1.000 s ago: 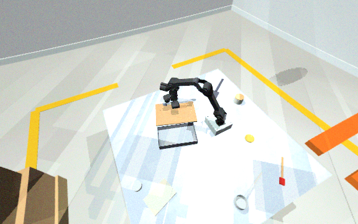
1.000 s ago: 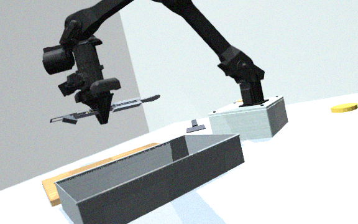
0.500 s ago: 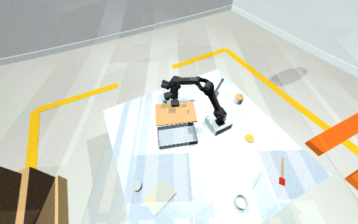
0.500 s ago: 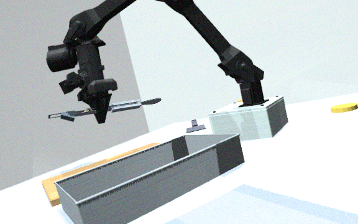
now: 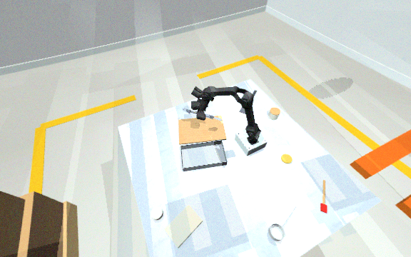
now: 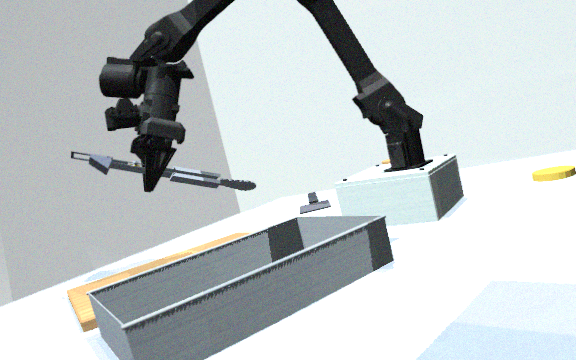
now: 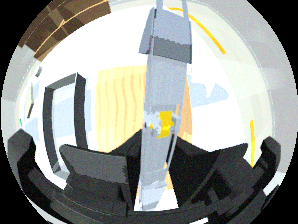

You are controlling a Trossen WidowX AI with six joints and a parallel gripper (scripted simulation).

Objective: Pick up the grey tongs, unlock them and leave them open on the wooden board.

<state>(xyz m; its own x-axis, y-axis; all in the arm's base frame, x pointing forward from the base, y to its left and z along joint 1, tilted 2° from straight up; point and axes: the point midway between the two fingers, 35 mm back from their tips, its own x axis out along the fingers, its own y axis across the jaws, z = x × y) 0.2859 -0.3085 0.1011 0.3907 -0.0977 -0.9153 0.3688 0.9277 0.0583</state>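
Note:
The grey tongs (image 5: 210, 116) (image 6: 195, 181) (image 7: 165, 85) hang in the air, close to level. The looped hinge end is at the left in the exterior view, and the dark scalloped tips are at the right, a little lower. The arms lie close together; the lock's state cannot be told. My gripper (image 6: 149, 189) (image 7: 152, 133) is shut on the tongs, between hinge and tips, and points down. The wooden board (image 5: 191, 136) (image 6: 79, 304) (image 7: 117, 100) lies below, beside the roasting tin (image 5: 203, 166) (image 6: 248, 300) (image 7: 80, 110), and no part touches the tongs.
The arm's base box (image 6: 388, 200) stands right of the tin. A yellow disc (image 5: 286, 158) (image 6: 554, 173) lies beyond it. An orange-topped pot (image 5: 274, 114), a red-ended tool (image 5: 324, 207), a ring-shaped sieve (image 5: 276, 232) and a beige slab (image 5: 184, 226) are farther off.

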